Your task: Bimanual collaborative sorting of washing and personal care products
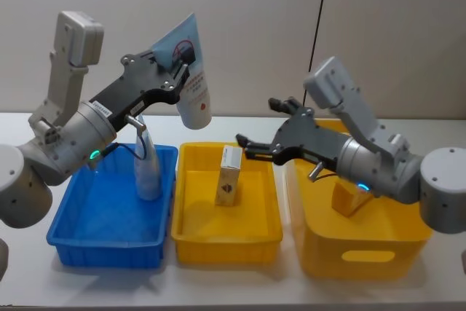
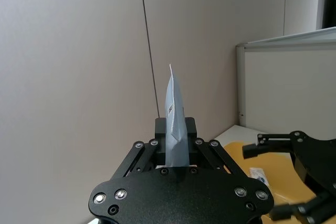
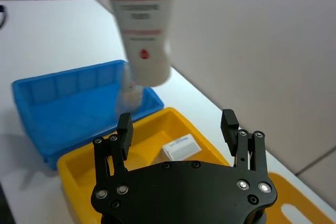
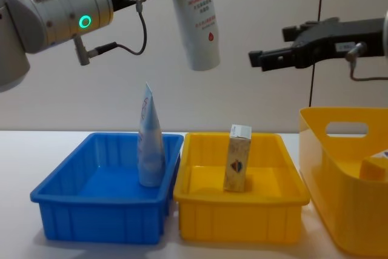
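My left gripper (image 1: 173, 76) is shut on the flat end of a light-blue pouch (image 1: 191, 71), held high with its white cap pointing down, over the gap between the blue and yellow bins. The left wrist view shows this pouch (image 2: 175, 129) edge-on between the jaws. A second pouch (image 4: 150, 144) stands in the blue bin (image 1: 80, 242). A beige carton (image 1: 229, 175) stands upright in the small yellow bin (image 1: 226, 249). My right gripper (image 1: 256, 123) hovers open and empty above that bin, just right of the held pouch (image 3: 142, 24).
A taller yellow container (image 1: 364, 253) with a handle slot stands at the right, with another beige carton (image 1: 349, 198) inside. All three containers sit side by side on the white table (image 1: 240, 285), with a plain wall close behind.
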Controlling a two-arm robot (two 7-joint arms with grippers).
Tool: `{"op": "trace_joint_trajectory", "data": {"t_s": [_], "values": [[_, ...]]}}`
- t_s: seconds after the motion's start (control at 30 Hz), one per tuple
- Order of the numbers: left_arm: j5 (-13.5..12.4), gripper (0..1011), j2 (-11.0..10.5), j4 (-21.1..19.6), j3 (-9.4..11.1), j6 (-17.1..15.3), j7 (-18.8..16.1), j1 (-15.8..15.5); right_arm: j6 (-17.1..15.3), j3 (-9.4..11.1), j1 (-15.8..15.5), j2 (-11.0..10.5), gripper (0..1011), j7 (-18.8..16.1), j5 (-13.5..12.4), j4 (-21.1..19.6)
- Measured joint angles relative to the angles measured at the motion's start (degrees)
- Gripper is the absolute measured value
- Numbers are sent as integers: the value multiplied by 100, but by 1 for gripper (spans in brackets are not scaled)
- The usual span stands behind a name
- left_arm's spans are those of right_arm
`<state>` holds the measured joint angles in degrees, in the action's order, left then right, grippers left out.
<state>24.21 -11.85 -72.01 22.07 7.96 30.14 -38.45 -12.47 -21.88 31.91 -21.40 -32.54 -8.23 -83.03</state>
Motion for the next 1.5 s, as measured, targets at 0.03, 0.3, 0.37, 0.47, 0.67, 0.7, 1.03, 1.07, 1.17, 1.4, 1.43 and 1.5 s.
{"op": "trace_joint_trajectory", "data": {"t_s": [0.03, 0.3, 0.37, 0.47, 0.67, 0.7, 1.03, 1.07, 1.17, 1.4, 1.43, 1.5], "values": [[0, 177, 0, 3, 7, 9, 1, -2, 24, -45, 29, -16, 1004, -48, 9, 8], [7, 176, -5, 7, 62, 43, -1, -8, 262, -428, 282, -112, 1004, -466, 183, 75], [11, 177, -10, -1, 75, 45, -12, 3, 293, -486, 318, -119, 1004, -497, 218, 83], [15, 177, -16, -17, 85, 45, -27, 13, 338, -573, 367, -126, 1004, -524, 277, 90], [27, 176, -41, -81, 106, 35, -95, 70, 390, -705, 436, -124, 1004, -515, 380, 97], [28, 177, -44, -88, 106, 33, -103, 77, 394, -721, 441, -122, 1004, -508, 392, 98], [38, 177, -80, -205, 110, -27, -190, 189, 418, -825, 474, -97, 1004, -351, 466, 89], [39, 177, -84, -219, 109, -31, -195, 202, 418, -829, 474, -93, 1004, -330, 467, 89], [46, 176, -95, -258, 104, -46, -217, 246, 419, -838, 473, -74, 1004, -286, 468, 88], [56, 177, -125, -363, 86, -64, -258, 350, 404, -883, 481, 24, 1004, -160, 465, 157], [58, 176, -133, -391, 82, -66, -267, 373, 398, -889, 488, 37, 1004, -148, 463, 170], [59, 177, -138, -414, 79, -67, -274, 392, 383, -909, 510, 81, 1004, -117, 457, 216]]}}
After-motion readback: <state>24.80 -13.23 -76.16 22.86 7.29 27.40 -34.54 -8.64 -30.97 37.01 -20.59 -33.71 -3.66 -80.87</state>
